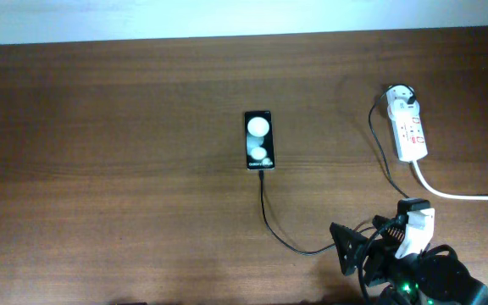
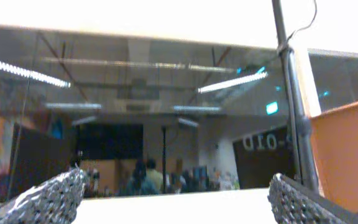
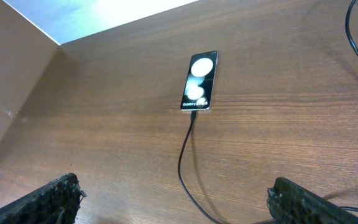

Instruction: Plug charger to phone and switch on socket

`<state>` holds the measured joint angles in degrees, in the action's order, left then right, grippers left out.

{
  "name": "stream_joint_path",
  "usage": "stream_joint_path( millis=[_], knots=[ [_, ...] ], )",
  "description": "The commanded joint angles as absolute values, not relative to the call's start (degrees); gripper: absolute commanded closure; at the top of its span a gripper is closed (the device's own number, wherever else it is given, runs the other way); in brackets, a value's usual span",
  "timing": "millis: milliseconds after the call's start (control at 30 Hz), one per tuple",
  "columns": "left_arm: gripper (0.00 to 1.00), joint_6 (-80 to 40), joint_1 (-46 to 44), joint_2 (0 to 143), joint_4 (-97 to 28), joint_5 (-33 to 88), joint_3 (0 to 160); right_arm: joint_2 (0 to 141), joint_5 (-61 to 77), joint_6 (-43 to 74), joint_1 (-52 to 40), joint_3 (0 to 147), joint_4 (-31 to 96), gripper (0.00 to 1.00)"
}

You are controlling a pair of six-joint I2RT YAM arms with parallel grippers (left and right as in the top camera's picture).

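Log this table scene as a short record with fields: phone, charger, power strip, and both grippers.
phone: small black glossy smartphone, lying flat mid-way across the wooden table
charger: thin black cable, tip at the phone's near end, appears plugged in
socket: white power strip at the right, round white plug at its far end; switch state unreadable
left gripper: open, empty, facing the room
right gripper: open, empty, above the cable
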<state>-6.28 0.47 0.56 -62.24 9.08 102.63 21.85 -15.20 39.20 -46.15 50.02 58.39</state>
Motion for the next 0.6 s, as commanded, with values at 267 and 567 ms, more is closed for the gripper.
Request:
stream_joint_path(
  millis=[267,567],
  knots=[
    [0.01,-7.44,0.91,0.45,-26.52,-14.39,69.58,21.47,-18.76,39.24,-46.11,50.15,59.37,0.01],
    [0.01,-7.44,0.91,0.69,-9.52,-12.88,18.74,21.47,-20.43,39.24,-46.11,50.15,59.83,0.01]
  ],
)
